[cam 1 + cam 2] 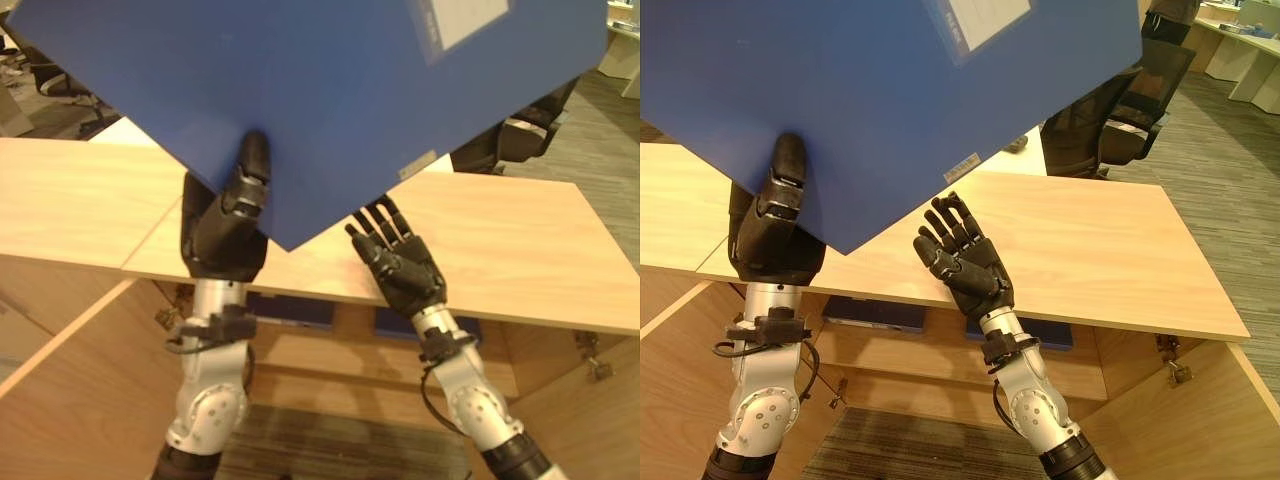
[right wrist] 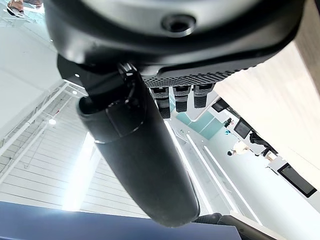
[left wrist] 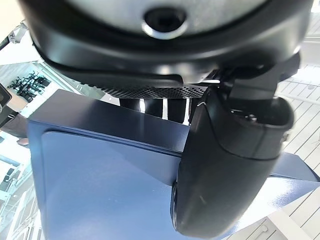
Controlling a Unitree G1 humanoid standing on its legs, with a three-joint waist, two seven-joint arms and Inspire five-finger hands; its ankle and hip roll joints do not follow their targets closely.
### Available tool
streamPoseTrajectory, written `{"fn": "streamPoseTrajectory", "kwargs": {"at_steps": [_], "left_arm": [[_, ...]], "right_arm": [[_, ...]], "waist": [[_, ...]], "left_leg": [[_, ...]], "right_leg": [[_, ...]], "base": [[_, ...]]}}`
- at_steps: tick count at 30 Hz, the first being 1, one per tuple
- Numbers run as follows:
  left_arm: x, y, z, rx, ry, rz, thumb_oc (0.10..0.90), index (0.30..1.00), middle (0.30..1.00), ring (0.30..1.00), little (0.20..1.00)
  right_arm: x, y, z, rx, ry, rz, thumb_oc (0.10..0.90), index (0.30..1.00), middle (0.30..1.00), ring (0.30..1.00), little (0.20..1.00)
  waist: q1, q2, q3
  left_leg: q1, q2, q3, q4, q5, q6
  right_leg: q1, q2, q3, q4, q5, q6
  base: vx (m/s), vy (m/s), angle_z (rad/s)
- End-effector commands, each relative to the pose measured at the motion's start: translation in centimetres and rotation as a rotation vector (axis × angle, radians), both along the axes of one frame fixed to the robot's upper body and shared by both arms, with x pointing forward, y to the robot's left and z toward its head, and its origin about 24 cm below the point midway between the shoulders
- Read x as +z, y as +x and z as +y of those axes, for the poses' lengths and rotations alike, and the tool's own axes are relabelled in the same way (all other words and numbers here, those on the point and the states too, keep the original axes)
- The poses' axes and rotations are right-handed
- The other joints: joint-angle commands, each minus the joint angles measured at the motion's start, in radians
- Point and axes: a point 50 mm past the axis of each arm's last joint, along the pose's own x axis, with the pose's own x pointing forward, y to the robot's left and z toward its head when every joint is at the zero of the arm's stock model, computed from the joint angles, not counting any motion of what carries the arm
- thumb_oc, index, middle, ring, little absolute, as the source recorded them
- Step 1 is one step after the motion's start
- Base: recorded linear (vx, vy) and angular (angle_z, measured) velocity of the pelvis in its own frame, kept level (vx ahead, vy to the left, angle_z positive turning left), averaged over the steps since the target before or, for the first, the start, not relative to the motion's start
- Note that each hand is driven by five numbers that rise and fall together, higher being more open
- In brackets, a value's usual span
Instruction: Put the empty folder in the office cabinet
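folder (image 1: 300, 90) – blue, held up tilted above the surface (image 1: 520, 250), one corner pointing down between the hands | left hand (image 1: 228, 225) – thumb on the folder's front, pinching its lower edge | right hand (image 1: 965, 262) – fingers straight, palm facing the folder, just beside that corner, holding nothing | chair (image 1: 1120, 110) beyond the surface

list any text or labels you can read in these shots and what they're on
No text can be read.
White label near the top of the blue folder: faint lines of print, too blurred to read.
Small grey strip label on the folder's lower edge: too small to read.
The left hand pinches the folder with its thumb on the cover; the right hand is open beside it, with no markings that can be read.
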Motion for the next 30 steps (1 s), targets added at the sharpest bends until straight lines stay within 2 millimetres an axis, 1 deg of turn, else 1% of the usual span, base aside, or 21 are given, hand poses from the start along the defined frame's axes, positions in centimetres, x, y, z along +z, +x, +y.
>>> {"fn": "streamPoseTrajectory", "kwargs": {"at_steps": [1,2,3,4,5,6,9,13,14,15,17,18,22,24,27,30], "left_arm": [[2.9,-0.1,0.4,0.000,0.038,-0.180,0.400,0.300,0.300,0.300,0.300],[2.9,-0.1,0.4,0.000,0.038,-0.180,0.400,0.300,0.300,0.300,0.300],[2.8,0.0,0.6,0.010,0.041,-0.177,0.400,0.300,0.300,0.300,0.300],[2.7,0.0,0.7,0.017,0.043,-0.175,0.400,0.300,0.300,0.300,0.300],[2.7,0.1,0.7,0.018,0.043,-0.174,0.400,0.300,0.300,0.300,0.300],[2.6,0.1,0.9,0.026,0.045,-0.169,0.400,0.300,0.300,0.300,0.300],[2.7,0.1,1.6,0.061,0.062,-0.180,0.400,0.300,0.300,0.300,0.300],[3.4,-0.1,2.7,0.118,0.078,-0.220,0.400,0.300,0.300,0.300,0.300],[3.4,-0.1,2.7,0.118,0.078,-0.220,0.400,0.300,0.300,0.300,0.300],[3.8,-0.2,3.3,0.159,0.085,-0.237,0.400,0.300,0.300,0.300,0.300],[3.9,-0.2,3.6,0.172,0.085,-0.241,0.400,0.300,0.300,0.300,0.300],[4.1,-0.3,4.2,0.213,0.082,-0.252,0.400,0.300,0.300,0.300,0.300],[4.5,-0.3,4.8,0.259,0.085,-0.266,0.400,0.300,0.300,0.300,0.300],[5.0,-0.3,5.5,0.314,0.090,-0.280,0.400,0.300,0.300,0.300,0.300],[5.1,-0.2,6.0,0.347,0.090,-0.279,0.400,0.300,0.300,0.300,0.300],[4.7,0.0,6.5,0.368,0.089,-0.253,0.400,0.300,0.300,0.300,0.300]], "right_arm": [[7.1,-0.3,0.8,0.044,0.152,-0.343,0.800,0.900,0.900,0.900,0.900],[7.1,-0.3,0.8,0.044,0.152,-0.343,0.800,0.900,0.900,0.900,0.900],[7.6,-0.6,0.7,0.050,0.154,-0.373,0.800,0.900,0.900,0.900,0.900],[7.9,-0.7,0.7,0.055,0.155,-0.391,0.800,0.900,0.900,0.900,0.900],[7.9,-0.7,0.7,0.055,0.155,-0.390,0.800,0.900,0.900,0.900,0.900],[8.1,-0.9,0.6,0.056,0.155,-0.405,0.800,0.900,0.900,0.900,0.900],[8.3,-1.0,0.1,0.049,0.111,-0.435,0.800,0.900,0.900,0.900,0.900],[8.0,-1.1,-0.5,0.044,0.085,-0.435,0.800,0.900,0.900,0.900,0.900],[8.0,-1.1,-0.5,0.044,0.086,-0.435,0.800,0.900,0.900,0.900,0.900],[7.8,-1.2,-0.7,0.043,0.081,-0.429,0.800,0.900,0.900,0.900,0.900],[7.7,-1.2,-0.7,0.045,0.082,-0.430,0.800,0.900,0.900,0.900,0.900],[7.6,-1.2,-0.8,0.043,0.084,-0.426,0.800,0.900,0.900,0.900,0.900],[7.5,-1.2,-0.9,0.043,0.084,-0.421,0.800,0.900,0.900,0.900,0.900],[7.3,-1.2,-0.8,0.046,0.083,-0.411,0.800,0.900,0.900,0.900,0.900],[7.4,-1.3,-0.7,0.051,0.086,-0.415,0.800,0.900,0.900,0.900,0.900],[7.4,-1.3,-0.7,0.055,0.082,-0.414,0.800,0.900,0.900,0.900,0.900]], "waist": [[-0.015,-0.010,-0.099],[-0.015,-0.010,-0.099],[-0.017,-0.010,-0.100],[-0.017,-0.010,-0.098],[-0.017,-0.010,-0.100],[-0.018,-0.010,-0.099],[-0.020,-0.011,-0.103],[-0.020,-0.011,-0.106],[-0.020,-0.011,-0.106],[-0.020,-0.011,-0.109],[-0.020,-0.011,-0.109],[-0.020,-0.011,-0.110],[-0.020,-0.010,-0.111],[-0.021,-0.009,-0.114],[-0.021,-0.008,-0.114],[-0.021,-0.007,-0.115]], "left_leg": [[-0.038,0.030,-0.036,0.005,0.026,-0.020],[-0.039,0.030,-0.037,0.005,0.026,-0.020],[-0.032,0.030,-0.035,0.004,0.015,-0.021],[-0.039,0.029,-0.036,0.005,0.025,-0.020],[-0.032,0.030,-0.035,0.004,0.014,-0.021],[-0.039,0.029,-0.035,0.006,0.025,-0.020],[-0.039,0.029,-0.033,0.005,0.024,-0.019],[-0.038,0.030,-0.031,0.005,0.024,-0.019],[-0.038,0.030,-0.031,0.005,0.024,-0.019],[-0.038,0.030,-0.031,0.005,0.023,-0.019],[-0.038,0.030,-0.030,0.005,0.024,-0.020],[-0.038,0.030,-0.030,0.005,0.024,-0.019],[-0.036,0.030,-0.030,0.005,0.023,-0.019],[-0.036,0.029,-0.029,0.004,0.023,-0.019],[-0.036,0.028,-0.028,0.004,0.022,-0.019],[-0.036,0.028,-0.028,0.004,0.022,-0.019]], "right_leg": [[-0.024,-0.054,0.034,0.112,-0.099,0.067],[-0.024,-0.054,0.034,0.112,-0.099,0.067],[-0.017,-0.054,0.034,0.110,-0.108,0.068],[-0.024,-0.055,0.035,0.110,-0.097,0.067],[-0.017,-0.054,0.034,0.109,-0.108,0.068],[-0.024,-0.055,0.034,0.110,-0.097,0.067],[-0.025,-0.056,0.036,0.108,-0.096,0.068],[-0.024,-0.057,0.036,0.107,-0.095,0.069],[-0.024,-0.057,0.036,0.106,-0.095,0.069],[-0.024,-0.056,0.037,0.106,-0.096,0.069],[-0.025,-0.056,0.038,0.106,-0.096,0.069],[-0.024,-0.055,0.040,0.106,-0.096,0.069],[-0.025,-0.055,0.041,0.106,-0.097,0.069],[-0.024,-0.055,0.040,0.104,-0.097,0.069],[-0.024,-0.054,0.041,0.105,-0.097,0.069],[-0.025,-0.054,0.042,0.104,-0.097,0.069]], "base": [[-0.04,0.004,0.00],[0.00,0.000,0.00],[0.00,0.000,0.00],[0.00,0.000,0.00],[-0.04,0.003,-0.01],[0.00,0.000,0.00],[-0.01,0.004,-0.01],[0.00,0.000,0.00],[0.00,0.000,0.00],[0.00,0.000,0.00],[0.00,0.000,0.00],[0.00,0.000,0.00],[0.00,0.000,0.00],[0.00,0.000,0.00],[0.00,0.000,0.00],[0.00,0.000,0.00]]}}
